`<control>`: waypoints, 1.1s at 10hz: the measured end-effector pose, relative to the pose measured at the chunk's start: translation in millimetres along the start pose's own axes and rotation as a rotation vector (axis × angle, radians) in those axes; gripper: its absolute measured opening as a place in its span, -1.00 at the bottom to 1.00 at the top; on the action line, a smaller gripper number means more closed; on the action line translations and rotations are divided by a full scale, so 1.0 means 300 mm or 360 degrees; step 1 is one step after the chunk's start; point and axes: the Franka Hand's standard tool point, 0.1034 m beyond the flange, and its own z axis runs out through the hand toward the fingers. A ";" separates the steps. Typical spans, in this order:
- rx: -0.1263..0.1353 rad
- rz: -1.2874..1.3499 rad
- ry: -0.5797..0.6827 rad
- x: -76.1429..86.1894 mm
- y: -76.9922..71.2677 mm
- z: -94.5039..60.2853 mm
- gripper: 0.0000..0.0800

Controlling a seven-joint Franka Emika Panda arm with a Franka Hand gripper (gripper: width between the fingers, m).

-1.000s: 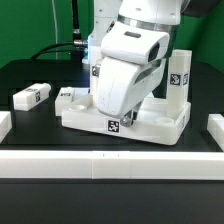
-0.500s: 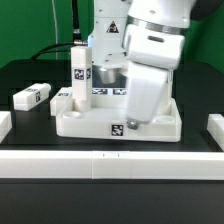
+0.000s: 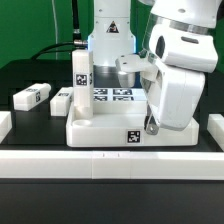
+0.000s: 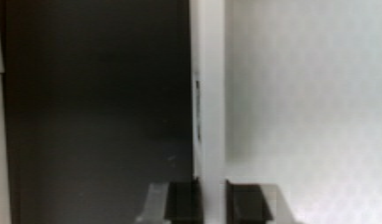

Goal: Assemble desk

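Black table [image 3: 30, 128] under a green wall fills the exterior view, with the long white rail [image 3: 110, 160] running across its near edge in front of the desk top [image 3: 105, 135]; well to the exterior view's left of the desk top a loose leg [image 3: 32, 96] lies flat on its side, waiting its turn and out of the arm's way; a second leg [image 3: 62, 98] lies just beside the desk top's left wall, though whether it touches that wall cannot be told; next comes an upright leg [image 3: 82, 85], standing on end at the desk top's left rear corner, tag facing forward, which looks like the place where it is meant to be fixed; behind the desk top's middle the marker board [image 3: 112, 95] lies flat, partly hidden by the tray's far wall; the desk top itself rests open side up near the middle of the table, a square tag on its front wall; just right of the front wall's middle the gripper [image 3: 151, 125] reaches down to the rim, its white body leaning over the desk top's right end; in the wrist view the fingers [image 4: 255, 200] stand narrow, with only a thin white edge running between them, so the tool appears pinched on the desk top's side wall rather than on a leg; such a hold on the wall would suit sliding or turning the whole tray, probably to bring a corner within easier reach for the next leg.
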 end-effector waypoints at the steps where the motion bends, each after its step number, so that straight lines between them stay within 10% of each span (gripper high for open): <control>1: 0.0001 -0.0002 0.0000 -0.001 0.000 0.001 -0.84; 11: 0.0005 0.0014 -0.0034 0.094 0.192 -0.043 -0.84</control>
